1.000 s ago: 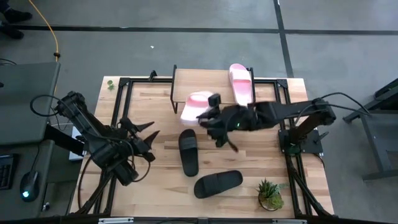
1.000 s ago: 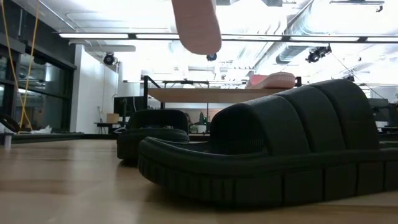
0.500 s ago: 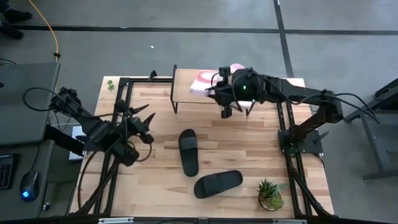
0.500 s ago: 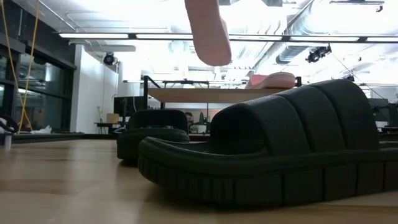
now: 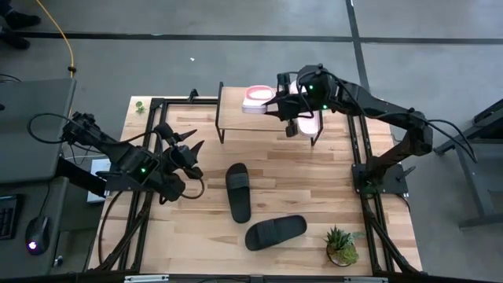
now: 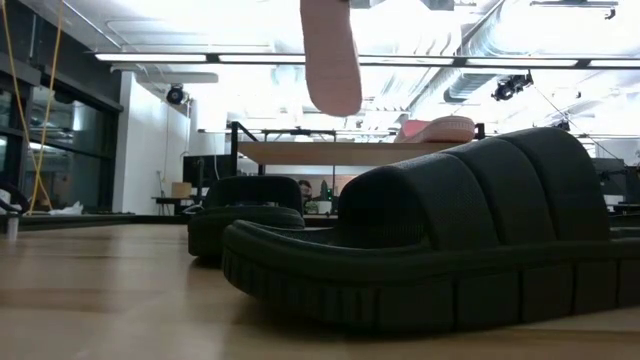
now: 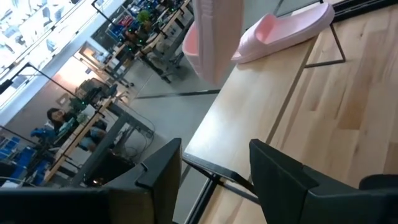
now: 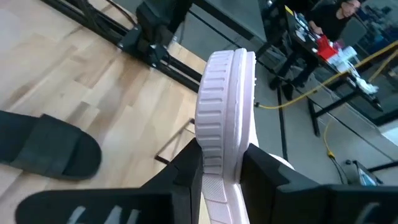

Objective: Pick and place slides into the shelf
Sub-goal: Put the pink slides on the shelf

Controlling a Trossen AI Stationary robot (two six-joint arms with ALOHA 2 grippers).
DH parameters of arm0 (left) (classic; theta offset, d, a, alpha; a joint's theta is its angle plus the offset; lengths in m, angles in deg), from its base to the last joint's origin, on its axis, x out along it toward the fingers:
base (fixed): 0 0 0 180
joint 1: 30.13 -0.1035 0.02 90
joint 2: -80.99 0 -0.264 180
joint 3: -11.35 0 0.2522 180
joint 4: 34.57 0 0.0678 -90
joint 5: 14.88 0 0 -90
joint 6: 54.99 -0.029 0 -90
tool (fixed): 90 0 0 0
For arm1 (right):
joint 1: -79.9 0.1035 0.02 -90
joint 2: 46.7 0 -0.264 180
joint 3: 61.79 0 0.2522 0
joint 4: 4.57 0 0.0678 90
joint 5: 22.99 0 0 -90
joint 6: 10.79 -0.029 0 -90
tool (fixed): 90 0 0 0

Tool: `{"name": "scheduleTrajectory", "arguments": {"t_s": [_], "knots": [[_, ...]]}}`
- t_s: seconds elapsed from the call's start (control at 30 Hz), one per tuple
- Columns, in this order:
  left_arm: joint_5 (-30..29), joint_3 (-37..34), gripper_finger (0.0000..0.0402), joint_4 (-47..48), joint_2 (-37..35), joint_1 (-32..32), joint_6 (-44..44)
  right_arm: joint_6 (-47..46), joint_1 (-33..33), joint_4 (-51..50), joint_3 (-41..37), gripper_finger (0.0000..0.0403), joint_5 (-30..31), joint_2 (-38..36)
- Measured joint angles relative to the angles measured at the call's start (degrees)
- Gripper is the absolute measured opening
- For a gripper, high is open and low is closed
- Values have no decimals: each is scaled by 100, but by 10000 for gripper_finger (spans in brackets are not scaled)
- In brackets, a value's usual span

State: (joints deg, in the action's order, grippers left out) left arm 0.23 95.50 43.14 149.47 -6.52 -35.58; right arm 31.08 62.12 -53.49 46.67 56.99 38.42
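Two black slides lay on the wooden table [image 5: 314, 189]: one [image 5: 239, 192] near the middle, pointing roughly from 12 to 6 o'clock, and the other [image 5: 275, 233] just past its 5 o'clock end, lying crosswise. In the low view this nearer black slide [image 6: 430, 250] filled the foreground and hid much of the shelf legs, with the other black slide [image 6: 245, 215] behind it. A small potted plant [image 5: 342, 245] stood at the table's 5 o'clock corner, well apart from the shelf. The shelf [image 5: 232, 106], a light board on thin black legs, sat at the table's 12 o'clock edge. On its board one pink slide [image 5: 305, 110] rested toward the right end, partly covered by the right arm. The right gripper [image 5: 284, 106] hung above the board, its fingers clamped on the second pink slide [image 5: 258, 99], which the right wrist view showed held on edge between the dark fingers [image 8: 186, 168]; in the low view that slide [image 6: 330, 55] hung in the air above the board. The left gripper [image 5: 185, 149] waited over the table's 9 o'clock side, its fingers spread apart with nothing between them. Beyond the table was grey floor with dark lines, a yellow cable [image 5: 67, 43], and, in the wrist views, desks and seated people.
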Motion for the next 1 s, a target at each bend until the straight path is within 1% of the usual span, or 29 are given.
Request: {"name": "scheduleTrajectory", "arguments": {"t_s": [0.2, 0.27, 0.33, 0.4, 0.57, 0.67, 0.73, 0.8, 0.87, 0.93, 1.0], "knots": [[95, 0, 172, 9, 0, -144, -12, 61, -362, -169, 1, 69, -14, 2], [99, 0, 172, 16, 0, -212, -11, 153, -504, -304, 1, 69, -263, 2], [98, 0, 172, 21, 0, -295, -10, 230, -662, -409, 2, 69, -691, 2], [98, 0, 172, 21, 0, -398, -11, 263, -789, -469, 2, 68, -905, 2], [101, -178, 172, 4, -24, -642, -34, 411, -1011, -547, 2, 65, -1020, 2], [108, -390, 172, -87, -66, -833, -14, 532, -1034, -643, 4, 64, -1012, 2], [229, -589, 172, -195, -116, -954, -46, 605, -1028, -666, 4, 64, -1033, 4], [247, -767, 172, -554, -168, -1081, -209, 674, -1023, -728, 4, 64, -1063, 4], [335, -970, 172, -926, -261, -1178, -565, 726, -1023, -791, 4, 64, -1057, 4], [644, -1097, 172, -1508, -348, -1275, -1099, 792, -1002, -843, 4, 64, -1033, 5], [1086, -1216, 172, -2070, -461, -1390, -1696, 825, -948, -623, -160, 64, -952, -16]]}}
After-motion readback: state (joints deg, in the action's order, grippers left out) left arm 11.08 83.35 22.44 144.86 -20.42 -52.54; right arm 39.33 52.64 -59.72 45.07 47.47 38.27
